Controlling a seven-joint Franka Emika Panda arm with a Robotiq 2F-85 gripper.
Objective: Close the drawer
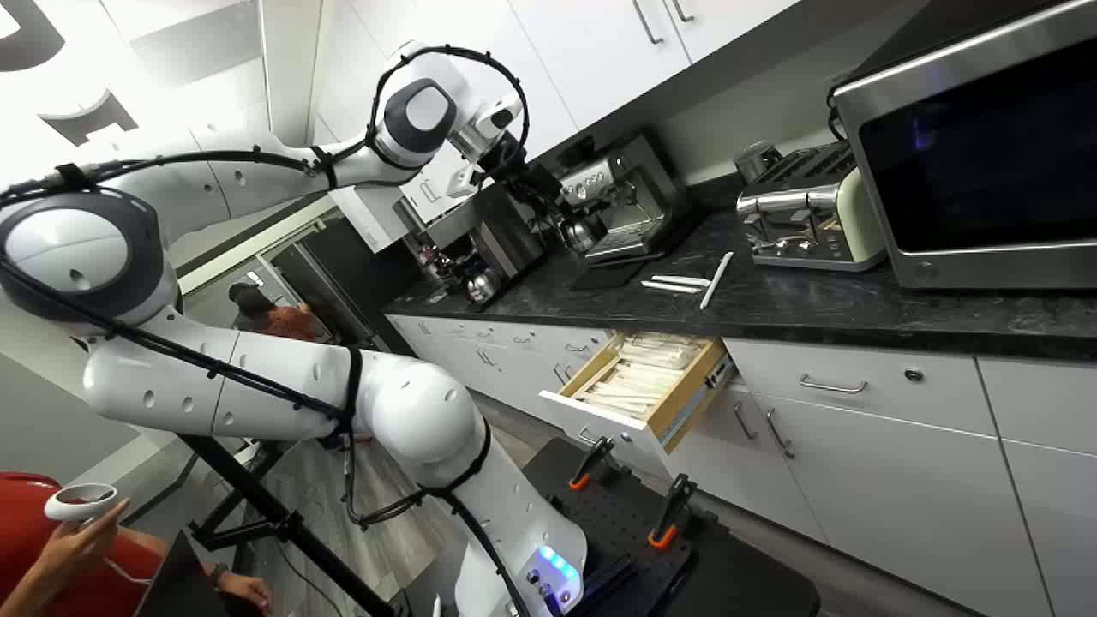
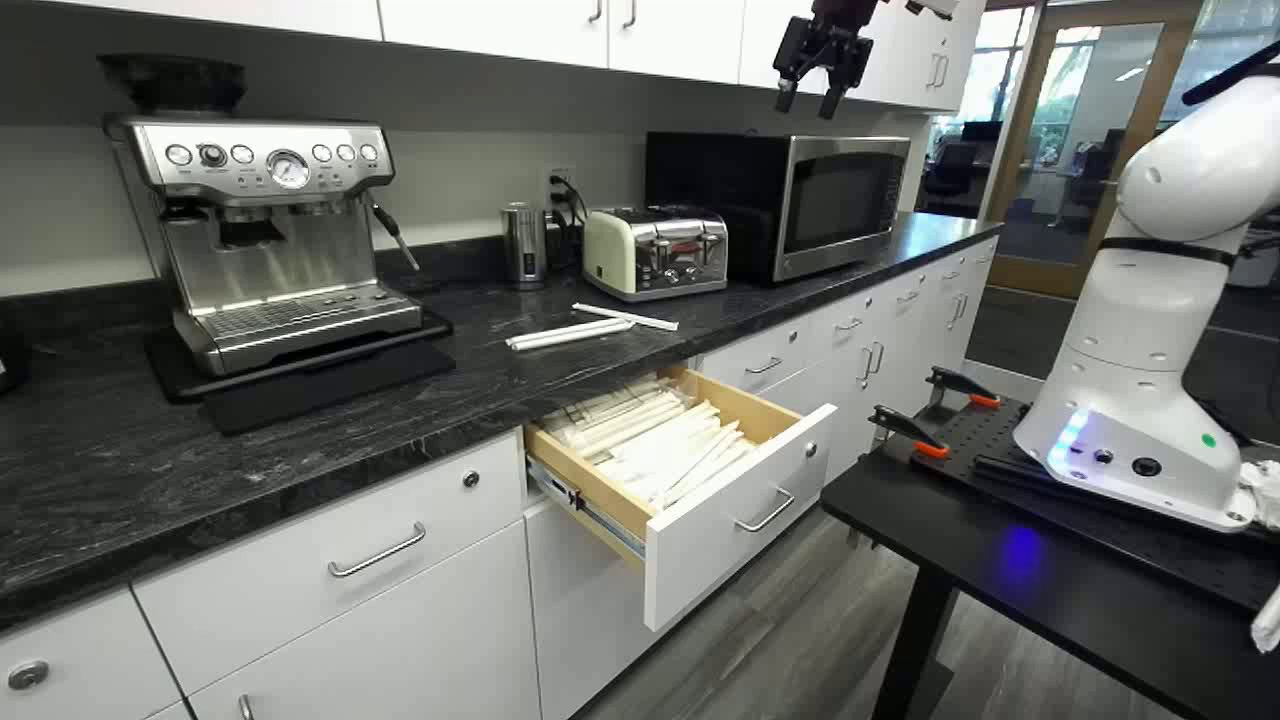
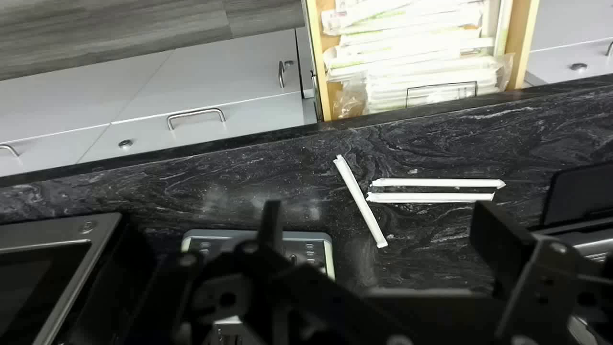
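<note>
We judged this the approach: our Robotiq gripper (image 2: pixel 806 108), jaws spread, hung above the black countertop (image 2: pixel 100 480), while the straw drawer (image 2: pixel 700 540) jutted from beneath it. Next we likely needed to reach past its white front (image 2: pixel 685 575) and push.

Showing, on the drawer (image 2: pixel 705 535), a smooth front (image 2: pixel 690 565), wood sides (image 3: pixel 522 43) and a metal handle (image 2: pixel 768 516); crinkling as clear plastic on the bag (image 3: pixel 355 93) inside. Gleaming polished, veined and stone-like along the countertop (image 3: pixel 431 139). Looking papery on the loose sticks (image 3: pixel 436 182). Shining as glossy metal on the toaster (image 2: pixel 660 255). Appearing matt on the gripper (image 2: pixel 807 105).
</note>
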